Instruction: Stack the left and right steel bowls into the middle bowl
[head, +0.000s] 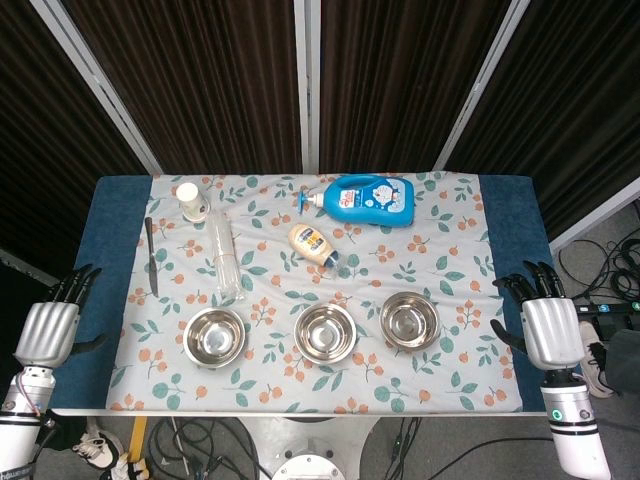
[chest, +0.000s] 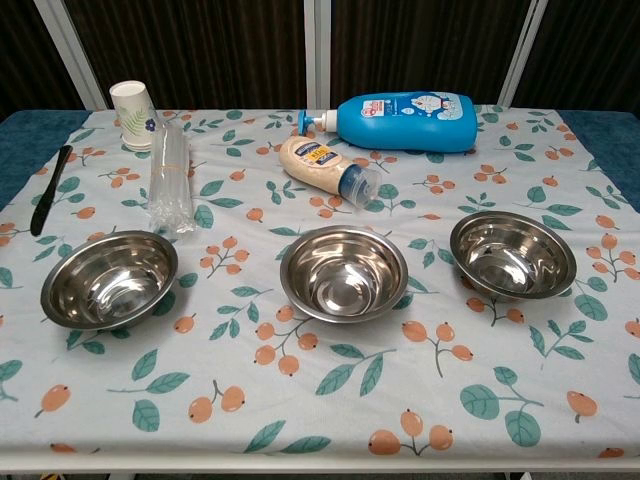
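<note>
three steel bowls sit in a row near the front of your tabletop (head: 505, 260): the left bowl (head: 215, 335), the middle bowl (head: 325, 332) and the right bowl (head: 409, 321), all upright, empty and apart from one another. nothing is stacked yet. your left hand (head: 50, 325) hangs off the left edge, fingers apart and holding nothing; your right hand (head: 545, 320) hangs off the right edge, likewise spread and empty. both are well clear of the bowls.

the likely trouble: thin, slick rims may slip from your fingers, and a bowl set down tilted could skid the middle one across the cloth. just behind the left bowl lies a clear plastic sleeve (head: 225, 255), and a mayo bottle (head: 314, 246) lies behind the middle bowl; a careless reach could knock either.

the chest view shows neither hand, and the lower arms are cut off at the head view's bottom.
</note>
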